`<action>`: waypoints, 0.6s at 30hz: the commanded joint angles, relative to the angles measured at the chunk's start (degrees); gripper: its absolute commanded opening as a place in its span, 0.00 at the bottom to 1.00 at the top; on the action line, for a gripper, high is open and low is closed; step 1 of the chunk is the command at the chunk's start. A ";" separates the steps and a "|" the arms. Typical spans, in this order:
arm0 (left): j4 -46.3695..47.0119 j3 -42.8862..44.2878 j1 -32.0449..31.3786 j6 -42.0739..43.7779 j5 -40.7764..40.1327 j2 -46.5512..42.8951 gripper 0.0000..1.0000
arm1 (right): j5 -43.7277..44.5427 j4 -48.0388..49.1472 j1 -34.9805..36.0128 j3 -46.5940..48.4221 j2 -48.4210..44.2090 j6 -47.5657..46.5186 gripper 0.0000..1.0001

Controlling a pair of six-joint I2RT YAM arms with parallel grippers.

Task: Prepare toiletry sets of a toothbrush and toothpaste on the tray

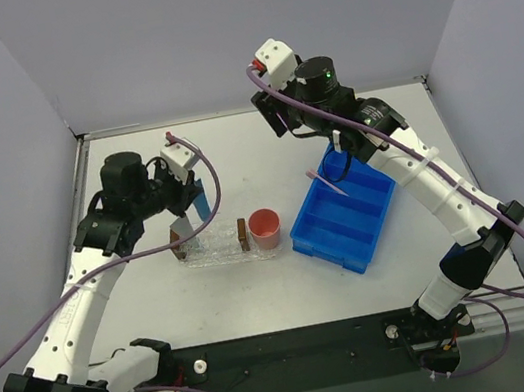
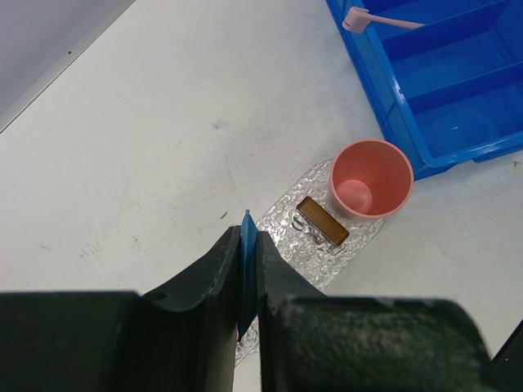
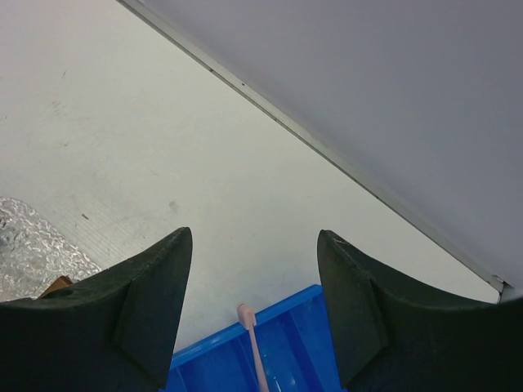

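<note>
The light blue toothpaste tube (image 1: 200, 199) is pinched flat between the left jaws. They are closed tight on it, with a good length of it hanging out past the fingertips. The tube hangs in the air, and the tray (image 2: 282, 222) lies on the desk below and just ahead of those jaws. To me the tube looks lifted and brought over the tray, but not yet laid down.

On the tray, ahead of the left jaws, sits a small brown block (image 2: 322, 220) with a bit of wire beside it. The pink cup (image 2: 370, 177) stands further ahead at the end of the tray, touching its edge. Almost under the left jaws, the overhead view shows a small greyish piece (image 1: 183, 238) that I can't identify.

The toothbrush (image 1: 329, 182) is not on the tray. It leans in the blue bin (image 1: 334, 229), below and just ahead of the right jaws, its head up by the rim. Those jaws stand partly open with nothing between them, held high over the desk.

I'd judge no set is finished. The tube has to be set down, the toothbrush has to be fetched from the bin, and any second pair is yet to come.
</note>
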 commanded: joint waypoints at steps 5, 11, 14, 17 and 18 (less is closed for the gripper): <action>8.93 -4.01 -1.39 -2.27 -8.89 -4.45 0.00 | 1.48 2.28 -0.14 -0.75 0.29 -0.64 0.57; 9.81 -7.09 -1.74 -5.78 -9.16 -5.68 0.00 | 1.57 2.28 -0.14 -0.84 0.82 -0.72 0.57; 11.31 -9.02 -1.92 -6.75 -8.98 -6.74 0.00 | 1.48 2.28 -0.23 -0.93 1.08 -0.73 0.57; 12.63 -10.78 -2.09 -7.02 -10.20 -7.35 0.00 | 1.39 2.28 -0.14 -1.10 1.26 -0.81 0.57; 12.98 -11.13 -2.09 -7.19 -10.38 -7.62 0.00 | 1.39 2.28 -0.05 -1.10 1.35 -0.90 0.57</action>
